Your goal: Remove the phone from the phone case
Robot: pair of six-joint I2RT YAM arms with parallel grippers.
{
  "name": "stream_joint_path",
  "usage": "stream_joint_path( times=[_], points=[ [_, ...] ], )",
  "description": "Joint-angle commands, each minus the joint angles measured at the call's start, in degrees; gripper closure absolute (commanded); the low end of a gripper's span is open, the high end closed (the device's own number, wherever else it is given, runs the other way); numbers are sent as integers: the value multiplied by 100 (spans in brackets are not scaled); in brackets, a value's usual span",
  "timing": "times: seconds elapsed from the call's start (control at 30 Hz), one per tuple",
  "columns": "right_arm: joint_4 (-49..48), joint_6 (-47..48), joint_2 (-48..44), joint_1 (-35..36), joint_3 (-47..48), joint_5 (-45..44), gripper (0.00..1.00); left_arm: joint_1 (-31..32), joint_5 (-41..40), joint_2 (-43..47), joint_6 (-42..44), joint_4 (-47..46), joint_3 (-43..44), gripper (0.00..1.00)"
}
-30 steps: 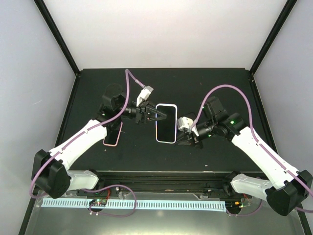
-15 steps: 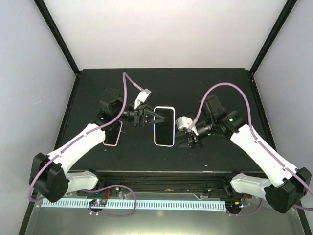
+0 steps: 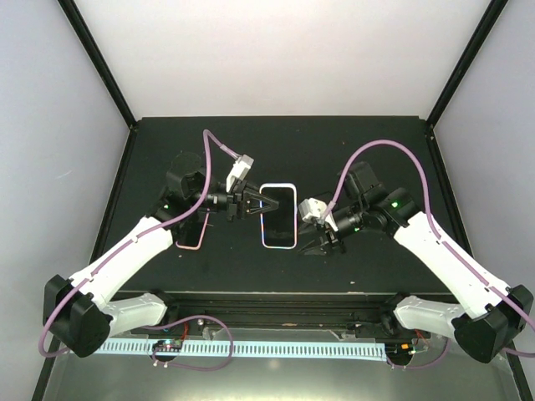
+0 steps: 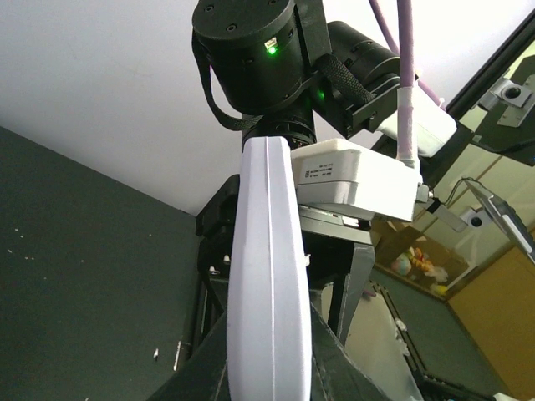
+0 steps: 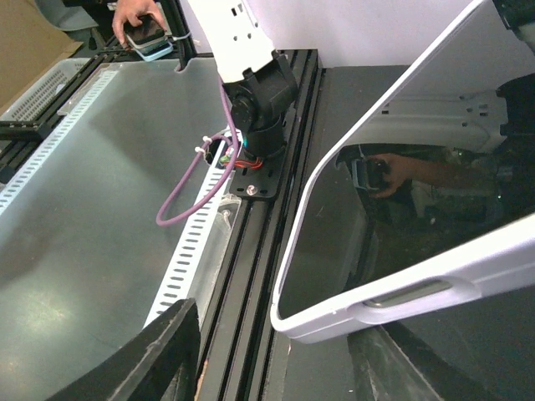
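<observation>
A dark-screened phone sits inside a white phone case near the table's middle. My left gripper is shut on the left long edge of the case. In the left wrist view the case runs edge-on between the jaws of the left gripper. My right gripper stands open just right of the phone's near right corner. In the right wrist view the white case rim and the phone screen lie above the spread jaws of the right gripper; the left finger is clear of the case.
A flat pink-rimmed object lies on the black table under the left arm. The black rail of the arm bases runs along the near edge. White walls close in the back and sides.
The right gripper has opened and let go of the case's right side. The left gripper has carried the cased phone a little to the left and toward the near edge.
</observation>
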State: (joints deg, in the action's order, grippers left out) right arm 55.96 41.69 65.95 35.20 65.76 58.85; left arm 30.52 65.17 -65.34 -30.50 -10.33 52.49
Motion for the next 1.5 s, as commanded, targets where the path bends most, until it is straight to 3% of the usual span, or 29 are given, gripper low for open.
stream_joint_path(
  times=[0.0, 0.13, 0.3, 0.5, 0.87, 1.07, 1.23, 1.47],
  points=[
    [-188, -181, 23, 167, -50, -169, 52, 32, -120, 81, -5, -309, 139, 98],
    [-26, 1, 66, 288, -25, -193, 57, 25, -111, 83, -61, -382, 105, 98],
    [-107, 67, -30, 327, -86, -199, 74, 28, 23, 71, -179, -557, 26, 98],
    [-106, 157, -44, 342, -92, -220, 85, 33, 334, 40, -391, -746, -26, 98],
    [-292, 157, -282, 416, -144, -893, 87, 37, 1237, -173, -1201, -1391, -63, 98],
    [-447, 37, -236, 410, -212, -1157, 87, 41, 1383, -142, -1316, -1429, -72, 98],
    [-461, 23, -272, 409, -119, -1441, 87, 49, 1641, -208, -2104, -2256, -190, 99],
    [-745, -198, -258, 403, -173, -1665, 87, 47, 1693, -136, -2127, -2264, -208, 98]
  ],
)
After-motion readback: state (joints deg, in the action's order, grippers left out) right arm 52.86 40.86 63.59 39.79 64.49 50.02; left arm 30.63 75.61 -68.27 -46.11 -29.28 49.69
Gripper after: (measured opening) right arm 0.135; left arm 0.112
